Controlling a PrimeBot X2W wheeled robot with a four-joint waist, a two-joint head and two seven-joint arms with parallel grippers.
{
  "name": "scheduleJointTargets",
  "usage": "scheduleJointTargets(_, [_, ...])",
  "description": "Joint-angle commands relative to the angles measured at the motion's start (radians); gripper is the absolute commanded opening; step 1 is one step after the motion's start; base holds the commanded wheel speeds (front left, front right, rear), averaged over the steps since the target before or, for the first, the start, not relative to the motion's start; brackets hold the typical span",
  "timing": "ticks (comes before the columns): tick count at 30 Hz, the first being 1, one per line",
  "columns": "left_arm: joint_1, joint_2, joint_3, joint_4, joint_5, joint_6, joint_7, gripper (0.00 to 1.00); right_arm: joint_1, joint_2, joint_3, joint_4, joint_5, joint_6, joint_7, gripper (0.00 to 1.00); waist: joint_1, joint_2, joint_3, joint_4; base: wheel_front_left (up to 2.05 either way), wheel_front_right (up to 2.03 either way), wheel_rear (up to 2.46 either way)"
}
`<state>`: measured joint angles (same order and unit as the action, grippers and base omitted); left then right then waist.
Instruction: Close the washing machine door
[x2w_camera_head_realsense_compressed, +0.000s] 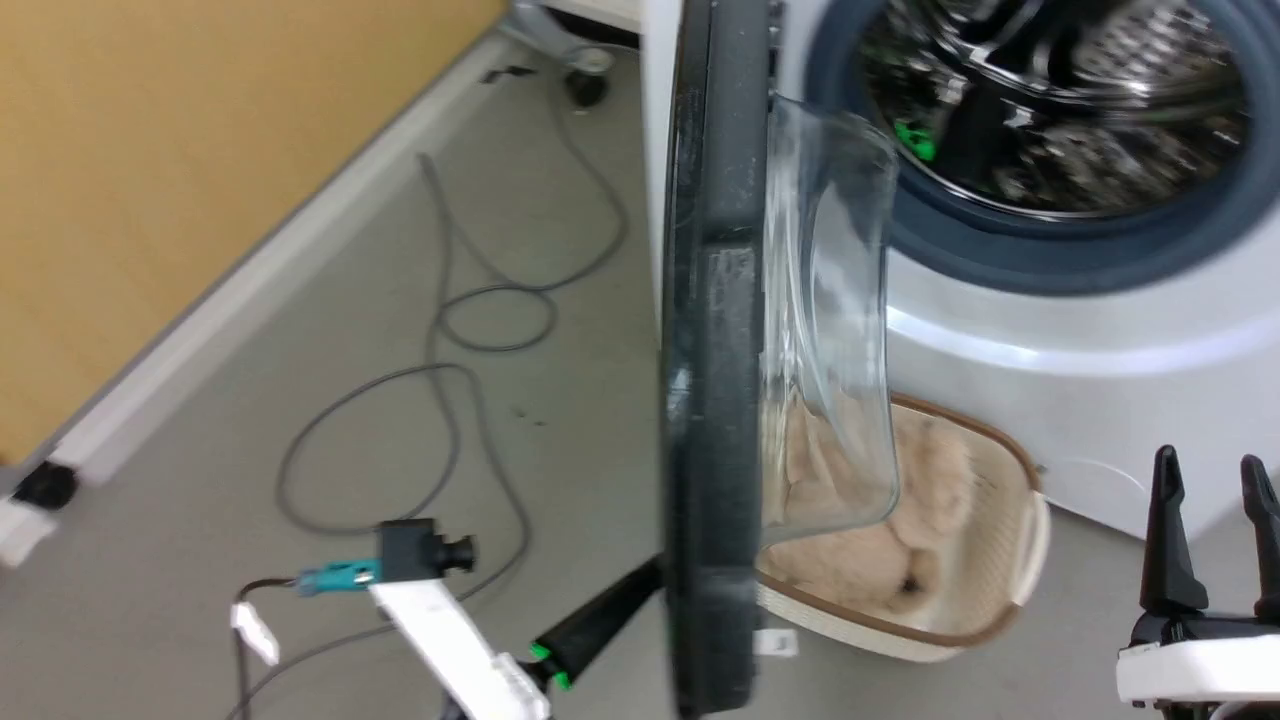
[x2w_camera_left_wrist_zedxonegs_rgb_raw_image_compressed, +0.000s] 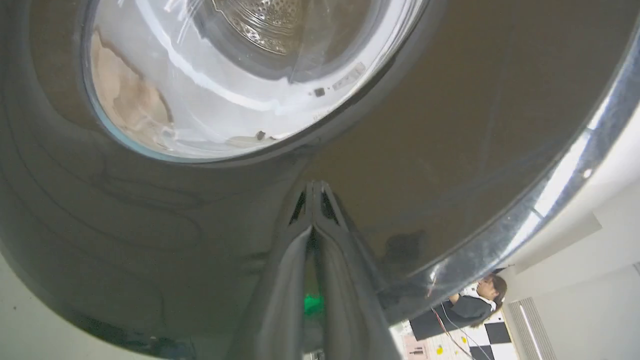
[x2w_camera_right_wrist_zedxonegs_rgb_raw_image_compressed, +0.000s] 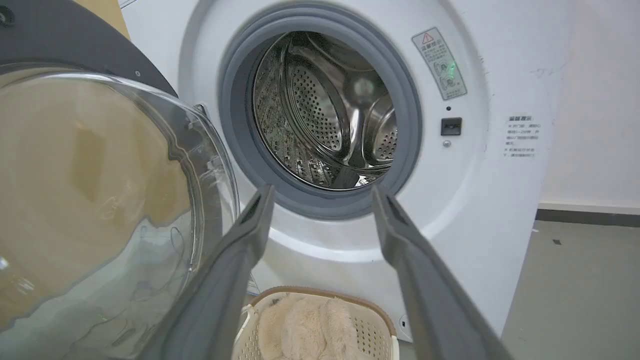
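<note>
My left gripper (x2w_camera_left_wrist_zedxonegs_rgb_raw_image_compressed: 314, 192) has its two fingers pressed together with nothing between them, and the tips sit against the glossy black rim of the washing machine door (x2w_camera_left_wrist_zedxonegs_rgb_raw_image_compressed: 450, 125). My right gripper (x2w_camera_right_wrist_zedxonegs_rgb_raw_image_compressed: 322, 197) is spread wide and holds nothing, and it points at the open drum (x2w_camera_right_wrist_zedxonegs_rgb_raw_image_compressed: 325, 110) from a short way off.

The door stands swung out from the washing machine (x2w_camera_right_wrist_zedxonegs_rgb_raw_image_compressed: 480, 210). From the head camera I see it edge-on, with its glass bowl (x2w_camera_head_realsense_compressed: 830, 330) bulging toward the machine.

Beside the opening is a sticker (x2w_camera_right_wrist_zedxonegs_rgb_raw_image_compressed: 440, 62) with a red warning triangle. A dark latch slot (x2w_camera_right_wrist_zedxonegs_rgb_raw_image_compressed: 451, 126) sits under it, and further right is a block of small print (x2w_camera_right_wrist_zedxonegs_rgb_raw_image_compressed: 522, 137). I cannot read either text at this size.

The right wrist view gives me the grey rubber ring (x2w_camera_right_wrist_zedxonegs_rgb_raw_image_compressed: 240, 150) around the drum. The left wrist view looks through the door glass. Past the rim it catches a person (x2w_camera_left_wrist_zedxonegs_rgb_raw_image_compressed: 475, 300) beside a black-and-white chequered surface.

The head view shows a basket (x2w_camera_head_realsense_compressed: 1035, 520) with a brown rim on the floor, just in front of the machine. It holds something beige and fluffy (x2w_camera_head_realsense_compressed: 870, 560).

The floor (x2w_camera_head_realsense_compressed: 560, 330) is plain grey, with loose cables (x2w_camera_head_realsense_compressed: 470, 330) trailing across it. On the left is a wood-coloured wall (x2w_camera_head_realsense_compressed: 150, 150) with a white skirting.
</note>
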<state>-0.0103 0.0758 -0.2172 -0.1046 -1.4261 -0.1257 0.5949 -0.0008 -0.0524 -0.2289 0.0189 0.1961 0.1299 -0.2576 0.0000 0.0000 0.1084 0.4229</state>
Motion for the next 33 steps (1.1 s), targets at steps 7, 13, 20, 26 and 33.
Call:
scheduleJointTargets(7, [-0.098, -0.007, -0.146, 0.037, -0.006, -0.005, -0.068, 0.0, -0.037, 0.002, -0.008, -0.002, 0.004, 0.001, -0.004, 1.0, 0.0, 0.0, 0.028, -0.175, 0.0, 0.0, 0.0])
scheduleJointTargets(13, [-0.184, -0.011, -0.233, 0.094, -0.008, -0.005, -0.145, 0.0, -0.056, 0.002, -0.002, 0.002, 0.007, 0.001, -0.004, 1.0, 0.0, 0.0, 0.047, -0.283, 0.0, 0.0, 0.0])
scheduleJointTargets(20, [-0.288, -0.015, -0.318, 0.229, 0.04, -0.005, -0.297, 0.0, -0.065, 0.002, 0.008, 0.005, 0.014, 0.001, -0.004, 1.0, 0.0, 0.0, 0.065, -0.37, 0.0, 0.0, 0.0])
scheduleJointTargets(26, [-0.347, -0.02, -0.403, 0.315, 0.019, -0.005, -0.403, 0.0, -0.066, 0.002, 0.007, -0.002, 0.016, 0.001, -0.004, 1.0, 0.0, 0.0, 0.069, -0.396, 0.0, 0.0, 0.0])
scheduleJointTargets(33, [-0.376, 0.027, -0.481, 0.319, 0.053, -0.005, -0.554, 0.0, -0.069, 0.002, -0.005, -0.008, 0.023, 0.001, -0.004, 1.0, 0.0, 0.0, 0.053, -0.386, 0.0, 0.0, 0.0])
